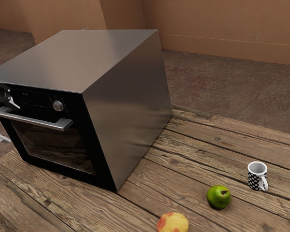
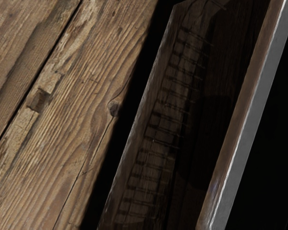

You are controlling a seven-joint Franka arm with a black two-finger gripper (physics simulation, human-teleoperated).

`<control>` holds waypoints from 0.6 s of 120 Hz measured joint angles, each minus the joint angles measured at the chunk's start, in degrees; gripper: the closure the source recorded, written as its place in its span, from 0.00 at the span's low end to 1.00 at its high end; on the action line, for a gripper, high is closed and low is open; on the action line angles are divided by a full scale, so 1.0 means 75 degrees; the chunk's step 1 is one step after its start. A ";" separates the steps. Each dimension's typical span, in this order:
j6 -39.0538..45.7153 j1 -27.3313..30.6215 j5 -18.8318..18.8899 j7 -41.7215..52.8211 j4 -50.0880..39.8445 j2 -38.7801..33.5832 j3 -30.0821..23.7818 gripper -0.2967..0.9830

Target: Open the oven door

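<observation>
At the exterior view's left edge I have my pincer spread wide, one fingertip higher than the bar handle and the other lower, by the handle's far end; whether either one touches it I can't quite make out. The handle runs across the upper part of the oven door, which sits shut against the oven's front, its dark window below the bar. In my wrist view, a wire rack shows dimly in the window, between the handle and the planks of the table. Above the handle is a round knob, then comes the oven's bare metal side. Farther right lie a yellow-and-red fruit, a green fruit and an upright patterned mug.
</observation>
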 joint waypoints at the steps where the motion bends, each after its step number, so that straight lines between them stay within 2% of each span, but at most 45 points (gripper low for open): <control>1: 0.0001 0.0001 0.0002 0.0037 0.0002 0.0004 -0.0001 0.23; 28: 0.0278 0.0067 0.0287 0.1088 0.0000 0.0289 -0.0015 0.23; 72: 0.0800 0.0224 0.0312 0.2261 -0.0139 0.0584 -0.0124 0.23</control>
